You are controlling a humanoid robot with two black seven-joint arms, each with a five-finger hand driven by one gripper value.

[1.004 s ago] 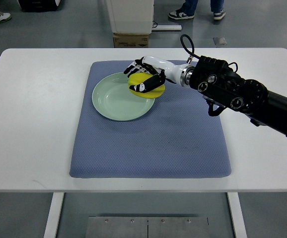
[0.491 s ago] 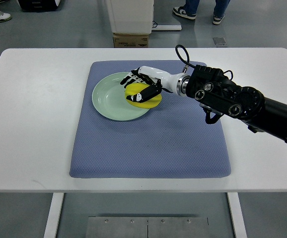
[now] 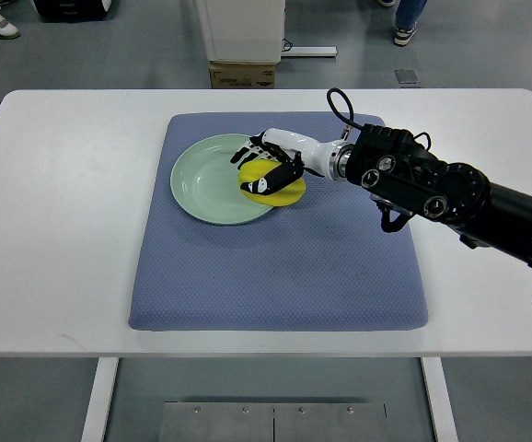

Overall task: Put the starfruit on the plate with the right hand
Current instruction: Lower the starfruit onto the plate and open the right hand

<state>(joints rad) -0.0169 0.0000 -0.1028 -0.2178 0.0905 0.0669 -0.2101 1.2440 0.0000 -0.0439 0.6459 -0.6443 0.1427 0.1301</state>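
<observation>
A yellow starfruit (image 3: 278, 187) lies at the right rim of the pale green plate (image 3: 206, 184), partly over the rim and the blue mat. My right hand (image 3: 264, 165) reaches in from the right and is curled over the fruit, black-tipped fingers (image 3: 249, 149) on its far side and thumb (image 3: 275, 177) across its top. The black forearm runs back to the right edge. The left arm does not show.
The plate sits on a blue-grey mat (image 3: 284, 267) on a white table (image 3: 63, 230). A cardboard box (image 3: 243, 74) and a white cabinet stand beyond the far edge. A person's shoes (image 3: 404, 35) show on the floor at the back.
The hand with the starfruit dipped toward the plate's middle, then shifted slightly back right; the fruit now rests on the plate's right rim, still under the fingers.
</observation>
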